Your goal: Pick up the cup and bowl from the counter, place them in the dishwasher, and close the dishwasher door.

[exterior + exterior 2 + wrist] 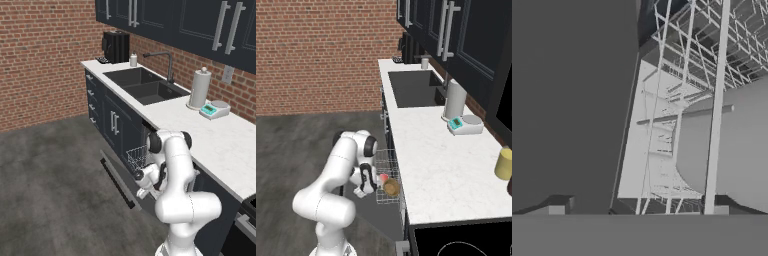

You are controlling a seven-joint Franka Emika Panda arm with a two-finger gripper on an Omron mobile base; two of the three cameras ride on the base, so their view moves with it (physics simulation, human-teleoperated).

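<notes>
cup point(384, 177): in the wire rack point(387, 176) of the dishwasher point(390, 150), tipped; salmon inside faces up/out toward the floor side. Long axis roughly level, but px too small to be sure.
bowl point(391, 187): same rack, just beside cup on the stove side, prob touching. Seems tilted w/ its opening toward the cam; can't fix the angle.
rack: pulled out over the door, long side runs along the cabinet front. Hand view: white wires close up, pale round body behind them at right, likely the cup, can't confirm.
dishwasher door point(117, 181): dropped open, flat & low, long edge parallel to the tabletop point(428, 150) front. Sticks out into the floor.
claw point(362, 191): low, at the rack's outer edge, on the floor side of it. Fingers spread wide, nothing between them. Tips at bottom of hand view, far apart.
cup vs claw: cup just beside claw, on the cabinet side, rack wires between. Not touching as far as I can see.
bowl vs claw: near, a bit further in than the cup.
room: open grey floor left of door in left base view, plenty of space. Tight side = rack + cabinet front. Arm elbow sits above door.
tabletop: paper towel roll point(199, 89), scale point(214, 109), sink point(146, 85), yellow jar point(504, 164) near stove end.
</notes>
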